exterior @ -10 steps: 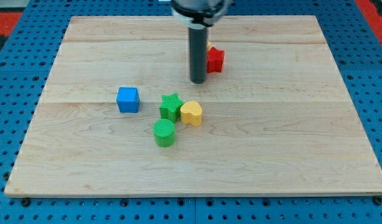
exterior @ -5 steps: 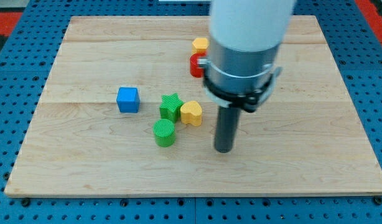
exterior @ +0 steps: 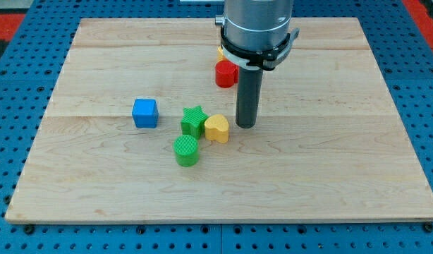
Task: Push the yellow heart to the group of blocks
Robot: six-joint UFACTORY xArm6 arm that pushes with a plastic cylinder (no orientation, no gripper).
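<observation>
The yellow heart (exterior: 216, 128) lies near the board's middle, touching the green star (exterior: 193, 121) on its left. A green cylinder (exterior: 186, 150) stands just below the star. A blue cube (exterior: 144, 113) sits apart to the left. My tip (exterior: 245, 125) rests on the board just right of the yellow heart, with a small gap between them. A red block (exterior: 226, 73) shows at the view's top, partly behind the arm, with a sliver of another yellow block (exterior: 221, 51) above it.
The wooden board (exterior: 343, 162) lies on a blue pegboard (exterior: 12, 85). The arm's wide grey body (exterior: 257, 25) covers part of the board's top middle.
My tip has moved up and slightly left, from below right of the yellow heart to just beside its right side. The blocks have not moved.
</observation>
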